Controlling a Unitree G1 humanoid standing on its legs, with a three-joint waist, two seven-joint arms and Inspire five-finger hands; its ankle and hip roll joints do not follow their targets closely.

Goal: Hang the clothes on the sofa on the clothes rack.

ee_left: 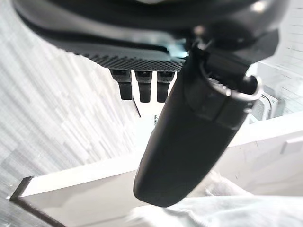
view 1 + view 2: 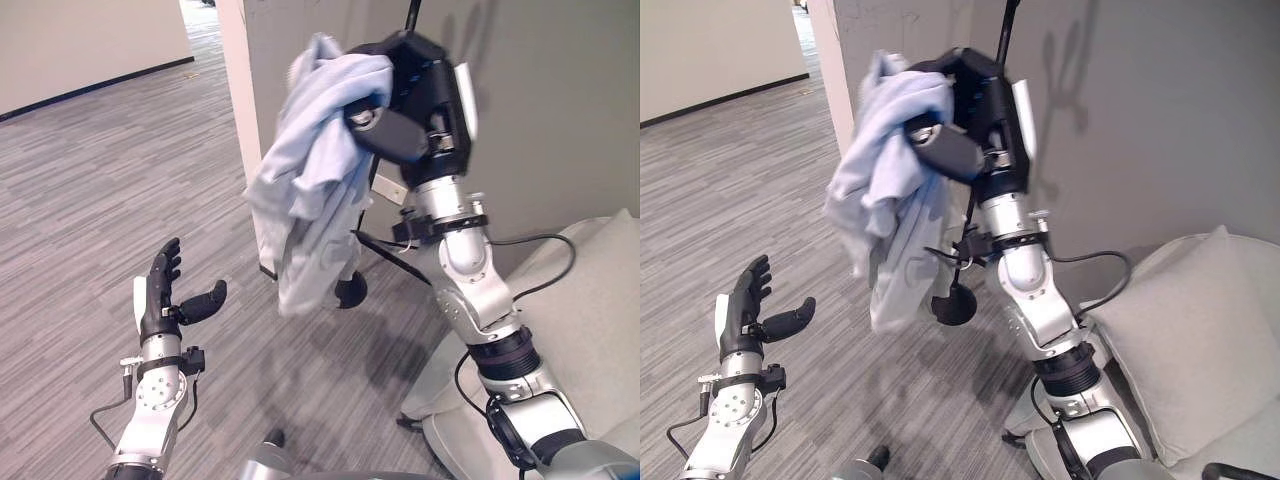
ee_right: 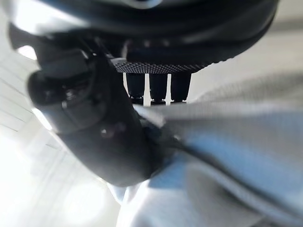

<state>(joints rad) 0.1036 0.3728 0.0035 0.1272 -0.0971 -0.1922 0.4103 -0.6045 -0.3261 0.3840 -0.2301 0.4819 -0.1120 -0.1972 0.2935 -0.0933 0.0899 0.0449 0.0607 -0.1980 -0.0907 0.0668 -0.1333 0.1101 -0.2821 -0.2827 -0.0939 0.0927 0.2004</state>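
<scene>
My right hand [image 2: 412, 98] is raised high and shut on a light blue garment [image 2: 312, 185], the thumb [image 3: 102, 130] pinching the cloth [image 3: 227, 156]. The garment hangs in loose folds from the hand, well above the floor. Just behind the hand rises the thin black pole of the clothes rack [image 2: 1008, 25], whose round black base [image 2: 956, 305] stands on the floor behind the cloth's lower edge. My left hand [image 2: 165, 295] is low at the left, open, palm turned toward the garment and holding nothing. A bit of the pale cloth [image 1: 227, 213] shows past the left thumb [image 1: 189, 137].
A light grey sofa [image 2: 590, 320] with a large cushion [image 2: 1190, 340] stands at the lower right, close to my right arm. A grey wall with a white corner edge [image 2: 240, 110] rises behind the rack. Striped grey carpet [image 2: 90, 180] stretches away to the left.
</scene>
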